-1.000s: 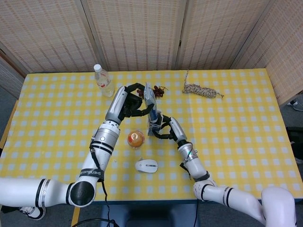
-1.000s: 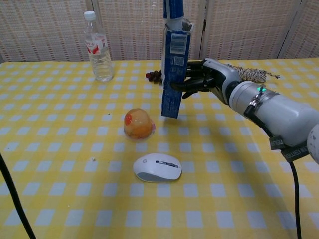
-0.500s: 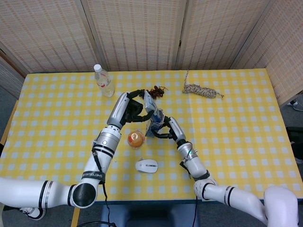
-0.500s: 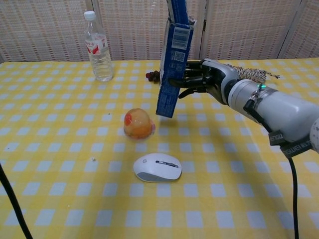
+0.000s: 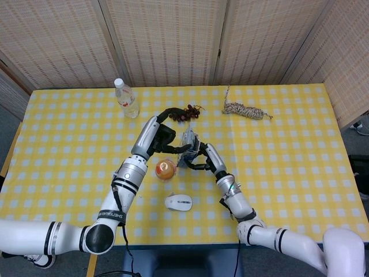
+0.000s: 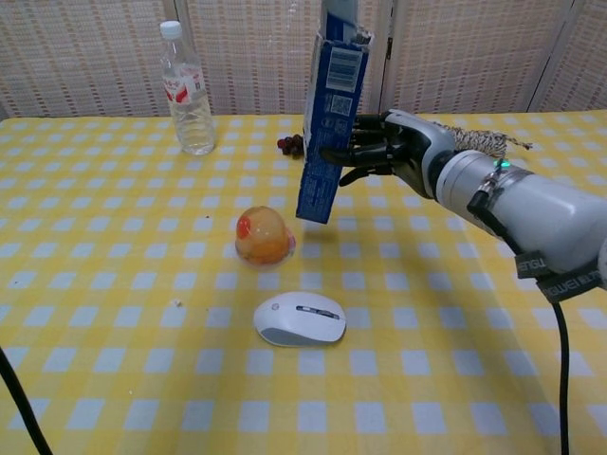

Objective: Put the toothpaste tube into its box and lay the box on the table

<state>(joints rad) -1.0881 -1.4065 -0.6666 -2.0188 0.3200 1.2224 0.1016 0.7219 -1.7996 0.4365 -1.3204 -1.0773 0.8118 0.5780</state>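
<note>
The right hand (image 6: 394, 152) holds the blue box (image 6: 328, 133) up in the air over the table (image 6: 114, 284). Its fingers (image 6: 356, 150) wrap around the side of the box and press on it. The box stands almost straight up and leans a little, with its open end at the top. Its bottom end hangs above the table and does not touch it.

The tube (image 6: 340, 17) pokes out of the open top of the box. Most of it is down inside the box.

In the head view, the left hand (image 5: 167, 138) is up by the top of the box (image 5: 189, 149). Its dark fingers (image 5: 173, 148) reach toward the box top. I cannot tell if they pinch the tube or just touch it.

A round orange toy (image 6: 263, 235) sits on the table just left of the box. A white mouse (image 6: 299, 318) lies nearer the front. A water bottle (image 6: 186, 90) stands at the back left. A ball of string (image 6: 474, 140) lies at the back right, behind the right hand. Some small dark red things (image 5: 185, 112) lie at the back, near the left hand.
</note>
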